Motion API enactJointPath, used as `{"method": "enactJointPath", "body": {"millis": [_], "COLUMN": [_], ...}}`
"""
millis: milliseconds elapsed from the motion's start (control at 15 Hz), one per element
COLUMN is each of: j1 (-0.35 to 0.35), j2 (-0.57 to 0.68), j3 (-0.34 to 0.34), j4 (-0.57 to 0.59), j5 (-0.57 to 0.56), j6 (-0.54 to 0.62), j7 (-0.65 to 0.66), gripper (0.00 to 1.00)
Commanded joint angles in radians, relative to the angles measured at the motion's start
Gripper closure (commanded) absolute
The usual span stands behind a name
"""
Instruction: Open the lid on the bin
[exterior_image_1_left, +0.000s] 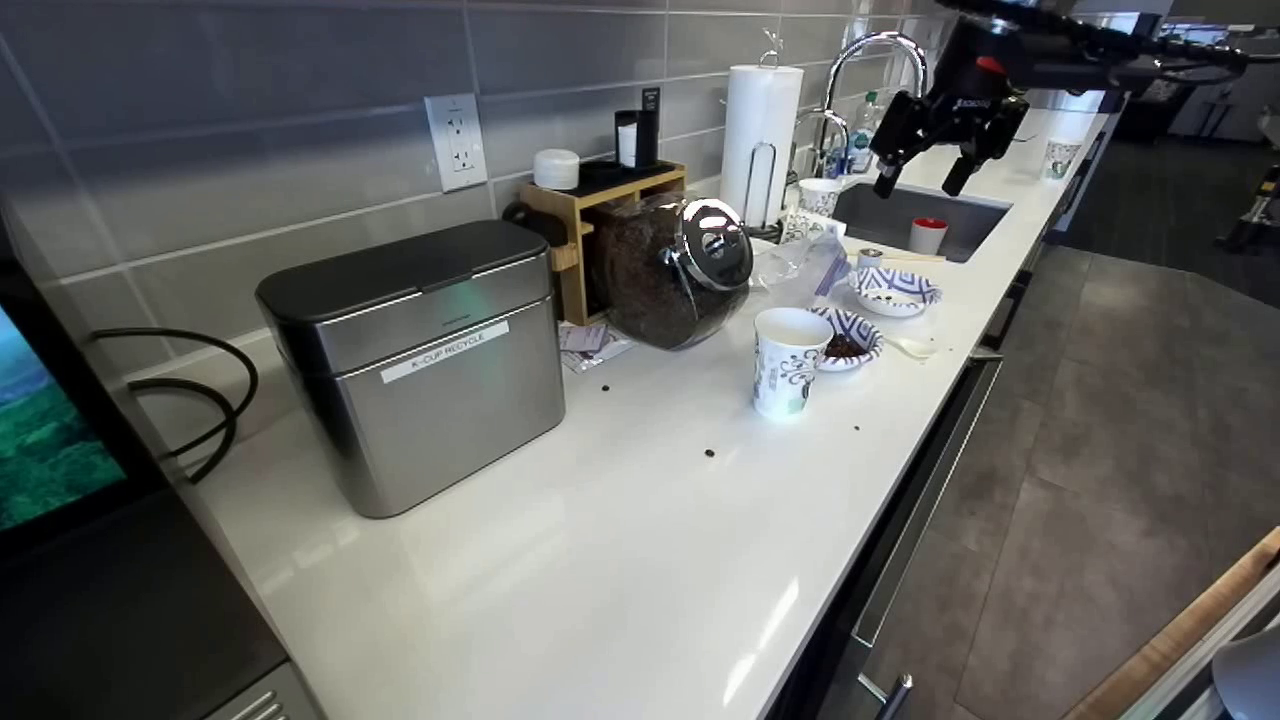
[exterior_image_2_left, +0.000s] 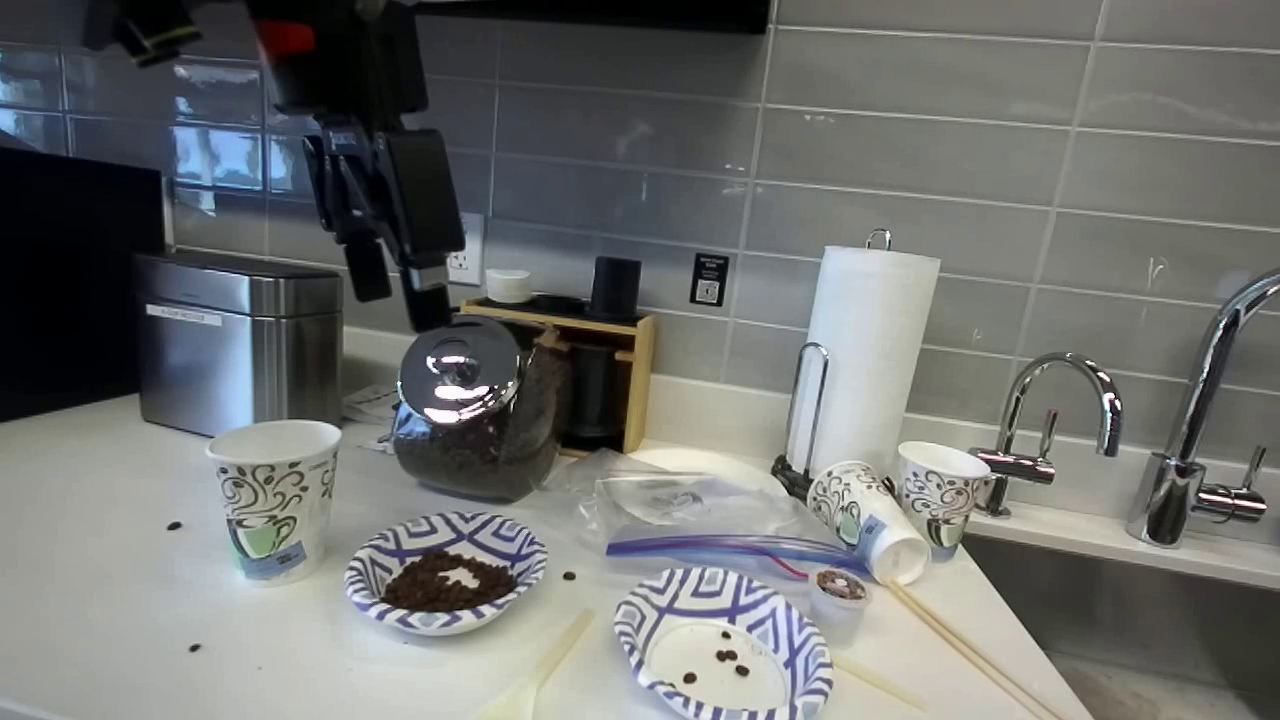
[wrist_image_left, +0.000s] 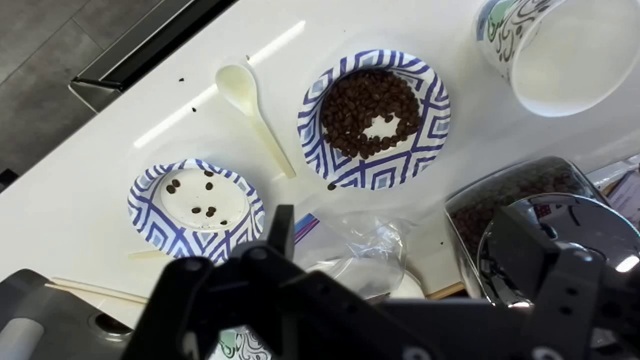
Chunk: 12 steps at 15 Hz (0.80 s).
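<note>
Lid (exterior_image_1_left: 400, 268) and bin (exterior_image_1_left: 455, 410) stand at the left of the counter (exterior_image_1_left: 560, 600), near the tiled wall (exterior_image_1_left: 290, 170). We see the lid lying closed, so we judge none of the opening done: reaching it, catching its edge and raising it all remain. Just right of the bin stands a wooden box (exterior_image_2_left: 638, 390), with a glass jar (exterior_image_2_left: 480, 465) near it, and on the near side an upright paper cup (exterior_image_1_left: 780, 375). Farther right lie a bean-filled bowl (wrist_image_left: 434, 120), a second bowl (wrist_image_left: 227, 195) and a plastic bag (exterior_image_2_left: 700, 510). Our gripper (exterior_image_1_left: 920, 187) hangs high on that right side, well apart from the bin, fingers (wrist_image_left: 283, 230) spread and nothing held. We think the jar and cup could be brushed on a low path leftward.
</note>
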Motion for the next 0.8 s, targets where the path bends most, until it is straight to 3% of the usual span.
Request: {"method": "enactJointPath", "body": {"millis": [0,267,400,733], "j1": [0.002,0.002,0.044,0.158], "j2": [0.000,0.000,0.027,0.117], "j3": [-0.002,-0.002,0.009,0.095], "j4": [0.002,0.002,0.032,0.168], "j5": [-0.001,-0.001,-0.015,-0.012], "j6": [-0.003,-0.003,0.067,0.048], "j7": [0.000,0.000,-0.088,-0.179], "gripper": [0.00,0.00,0.00,0.00]}}
